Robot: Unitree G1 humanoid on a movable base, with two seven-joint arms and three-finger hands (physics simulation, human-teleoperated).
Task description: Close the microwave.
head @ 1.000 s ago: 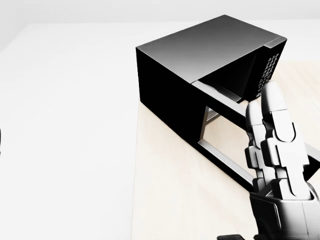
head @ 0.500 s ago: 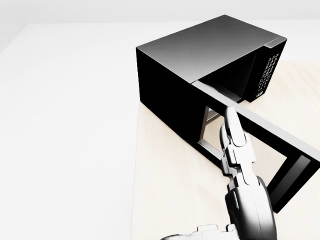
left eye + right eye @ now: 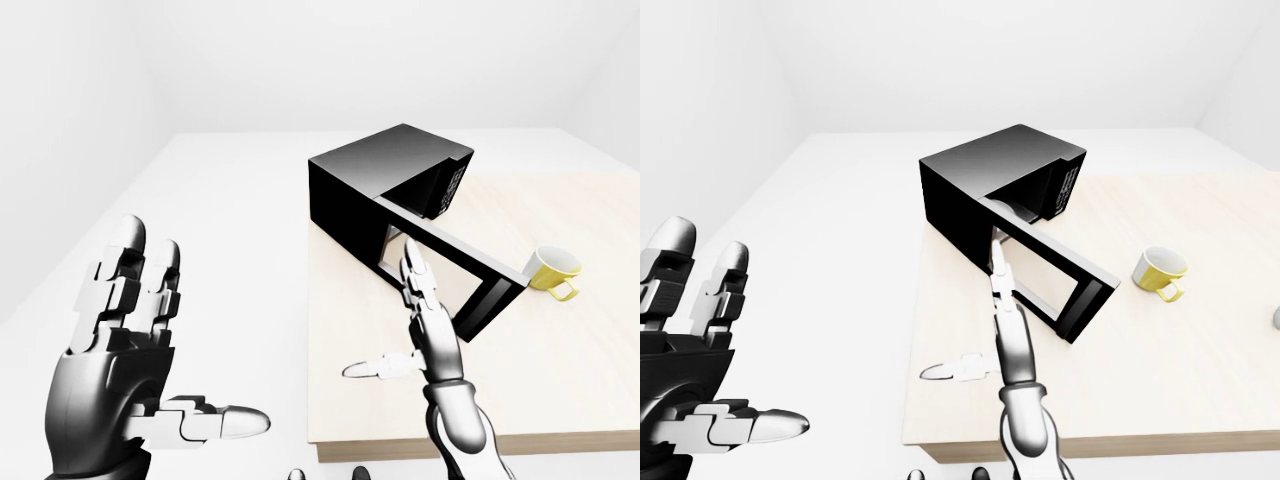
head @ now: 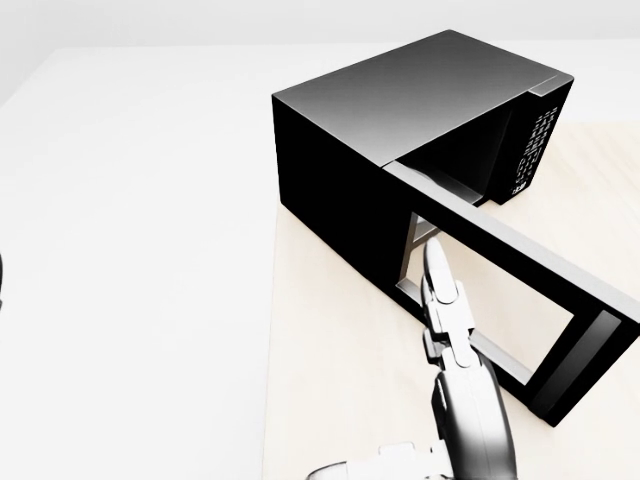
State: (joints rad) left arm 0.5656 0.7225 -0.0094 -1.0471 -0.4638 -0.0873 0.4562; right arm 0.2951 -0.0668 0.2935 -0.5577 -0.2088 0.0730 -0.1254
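Observation:
A black microwave (image 4: 400, 110) stands on the light wooden table (image 3: 560, 380), at the table's left edge. Its door (image 4: 520, 255) stands swung wide open, reaching toward the lower right of the head view. My right hand (image 3: 425, 320) is open, fingers straight and edge-on, thumb spread to the left. Its fingertips (image 4: 435, 255) lie against the door's outer side near the hinge; whether they touch it I cannot tell. My left hand (image 3: 130, 340) hangs open at the lower left of the eye views, off the table and holding nothing.
A yellow mug (image 3: 553, 268) sits on the table just right of the door's free end. White floor lies to the left of the table. A small grey thing (image 3: 1276, 318) is cut off at the right edge of the right-eye view.
My right hand has turned from palm-flat at the door's free end to edge-on, and has slid left toward the hinge. The door's angle looks the same.

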